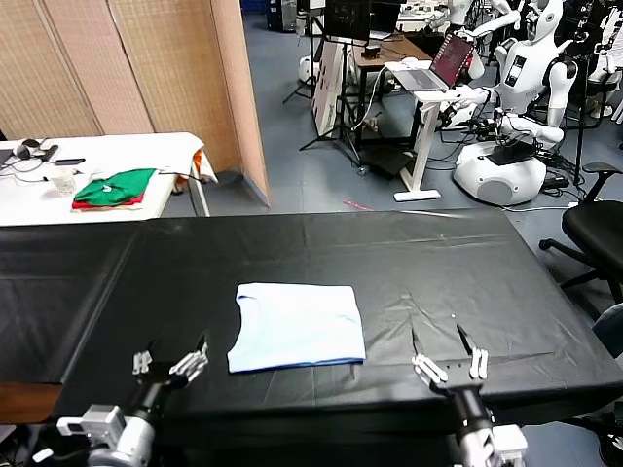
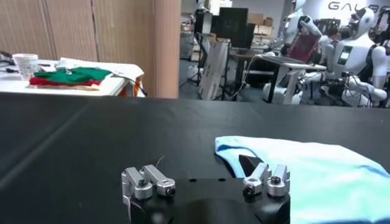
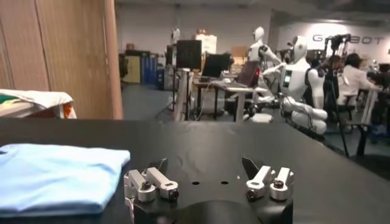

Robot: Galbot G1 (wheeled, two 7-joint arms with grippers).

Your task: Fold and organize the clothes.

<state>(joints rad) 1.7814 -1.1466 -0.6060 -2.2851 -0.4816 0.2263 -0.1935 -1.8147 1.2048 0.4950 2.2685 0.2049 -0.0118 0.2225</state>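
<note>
**Neatly folded blue T-shirt on a black desk, both claws open and empty**

Only one pale sky-blue T-shirt (image 1: 296, 326) lies on the black-covered desk (image 1: 438, 253), folded into a rough rectangle near the desk's front edge, slightly to the robot's left of centre. No lettering shows on its upper face. Two claws are in view, one on each arm.

Left claw (image 1: 171, 364) hovers over the desk's front edge, just beside the shirt's left side, apart from it. Its fingers are spread wide and nothing is between them. From the left wrist view the shirt's folded corner lies just ahead of the claw, not touching it.

Right claw (image 1: 450, 356) hovers near the front edge on the shirt's right, further from the fabric, with bare black cover between them. Its fingers also stand wide apart and hold nothing.

Behind the desk to the left stands a white side table (image 1: 127, 151) carrying one small stack of folded green and red garments (image 1: 114, 188). White humanoid robots (image 1: 516, 88) stand at the back right.
</note>
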